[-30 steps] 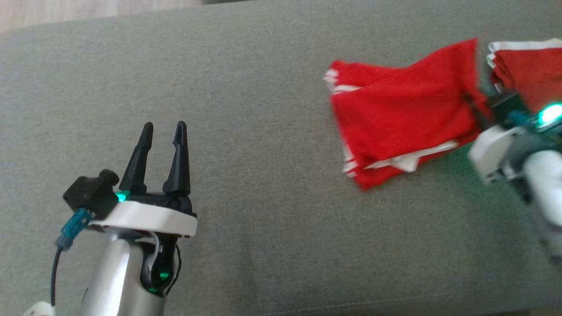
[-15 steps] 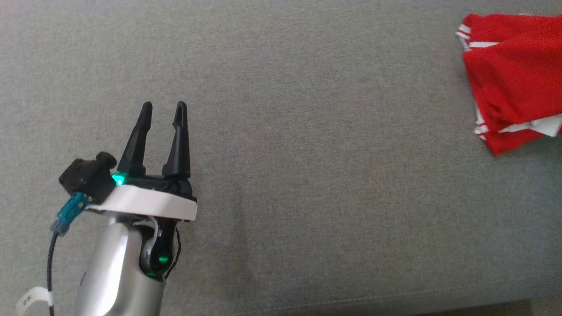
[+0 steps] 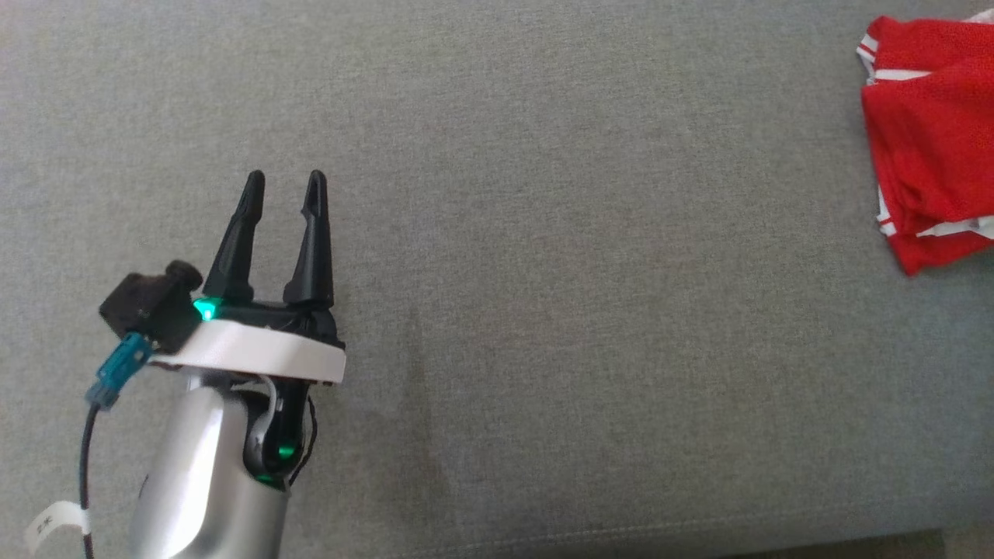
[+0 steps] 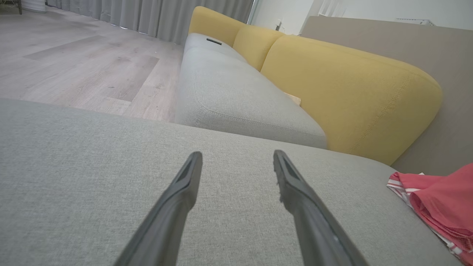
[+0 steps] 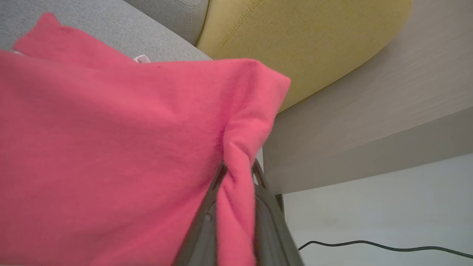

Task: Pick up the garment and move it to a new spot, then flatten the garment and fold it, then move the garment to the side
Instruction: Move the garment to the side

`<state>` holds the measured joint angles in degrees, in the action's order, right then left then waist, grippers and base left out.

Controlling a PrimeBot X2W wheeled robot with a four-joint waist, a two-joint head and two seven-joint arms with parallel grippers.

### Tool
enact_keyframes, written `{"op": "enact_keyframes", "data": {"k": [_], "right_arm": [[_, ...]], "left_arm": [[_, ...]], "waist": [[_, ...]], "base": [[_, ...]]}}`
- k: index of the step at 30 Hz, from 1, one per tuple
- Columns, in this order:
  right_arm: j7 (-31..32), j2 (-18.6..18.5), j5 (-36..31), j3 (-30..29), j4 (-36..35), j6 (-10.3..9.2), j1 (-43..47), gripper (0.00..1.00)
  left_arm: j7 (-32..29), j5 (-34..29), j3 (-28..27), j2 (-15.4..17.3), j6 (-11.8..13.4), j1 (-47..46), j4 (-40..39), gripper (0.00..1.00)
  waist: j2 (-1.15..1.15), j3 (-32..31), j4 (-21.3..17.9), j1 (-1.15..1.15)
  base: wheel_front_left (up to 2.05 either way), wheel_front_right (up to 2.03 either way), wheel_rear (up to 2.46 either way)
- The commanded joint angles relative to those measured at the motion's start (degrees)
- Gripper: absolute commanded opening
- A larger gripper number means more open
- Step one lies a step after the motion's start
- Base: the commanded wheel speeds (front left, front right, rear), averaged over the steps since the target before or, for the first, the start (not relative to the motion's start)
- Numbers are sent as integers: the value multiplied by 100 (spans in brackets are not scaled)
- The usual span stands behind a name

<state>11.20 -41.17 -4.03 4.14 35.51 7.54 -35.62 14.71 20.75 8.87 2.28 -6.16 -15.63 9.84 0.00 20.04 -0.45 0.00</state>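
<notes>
Right gripper (image 5: 238,177) pinches a fold of the red garment (image 3: 928,147), which I see at the upper right frame edge over the grey cushion (image 3: 543,310). Left gripper (image 3: 285,178) stands spread and empty, lower left. Risk: a single-point hold could let the folds drag open.

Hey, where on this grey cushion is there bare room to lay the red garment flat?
The widest bare stretch of the grey cushion lies between the left gripper and the red garment, front seam to far side. Crowded: the right end under the garment, and the near-left corner around that arm.
</notes>
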Motion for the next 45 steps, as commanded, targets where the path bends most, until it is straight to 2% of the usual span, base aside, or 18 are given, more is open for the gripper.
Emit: {"op": "enact_keyframes", "data": {"k": [1, 3, 4, 5, 9, 16, 21, 28, 29, 33, 36, 37, 45], "right_arm": [[47, -148, -49, -69, -228, -5, 124, 0], [159, -48, -92, -228, -358, -5, 180, 0], [211, 11, -114, -314, -434, -5, 213, 33], [255, 68, -145, -400, -518, -5, 248, 100], [451, 296, -246, -637, -893, -5, 440, 100], [675, 706, -236, -718, -1821, -5, 617, 100], [600, 1376, 152, -601, -2553, -5, 683, 100], [20, 2572, 609, -333, -3234, -5, 1035, 100], [20, 2572, 609, -333, -3234, -5, 1035, 100], [-469, 3156, 773, -133, -3323, -5, 1464, 100], [-932, 3517, 877, -64, -3205, -5, 1755, 100], [-1297, 3695, 1083, -70, -3062, -5, 1923, 100], [-2131, 3826, 1614, 138, -2339, -5, 2656, 100]], "left_arm": [[29, -37, -176, 60, -42, -153, -152, 100], [29, -44, -180, 60, -46, -154, -143, 100], [29, -44, -178, 60, -48, -154, -138, 100], [29, -44, -172, 60, -50, -152, -129, 100], [29, -44, -153, 60, -56, -126, -91, 100], [29, -23, -181, 60, -65, -57, -53, 100], [29, 2, -267, 60, -56, 6, -97, 100], [29, -12, -357, 60, -16, 211, -176, 100], [29, -12, -357, 60, -16, 211, -176, 100], [29, 11, -355, 60, 11, 377, -205, 100], [29, 29, -325, 60, 37, 518, -207, 100], [29, 39, -315, 60, 64, 640, -199, 100], [29, 29, -245, 60, 85, 1178, -161, 100]], "waist": [[0, 4, -8, 0], [0, -1, -25, 0], [0, -7, -33, 0], [0, -16, -43, 0], [0, -91, -78, 0], [0, -357, -136, 0], [0, -628, -127, 0], [0, -1016, -54, 0], [0, -1016, -54, 0], [0, -1230, 27, 0], [0, -1384, 99, 0], [0, -1493, 134, 0], [0, -1812, 279, 0]], "base": [[0, 0, 0], [0, 0, 0], [0, 0, 0], [0, 0, 0], [0, 0, 0], [0, 0, 0], [0, 0, 0], [0, 0, 0], [0, 0, 0], [0, 0, 0], [0, 0, 0], [0, 0, 0], [0, 0, 0]]}}
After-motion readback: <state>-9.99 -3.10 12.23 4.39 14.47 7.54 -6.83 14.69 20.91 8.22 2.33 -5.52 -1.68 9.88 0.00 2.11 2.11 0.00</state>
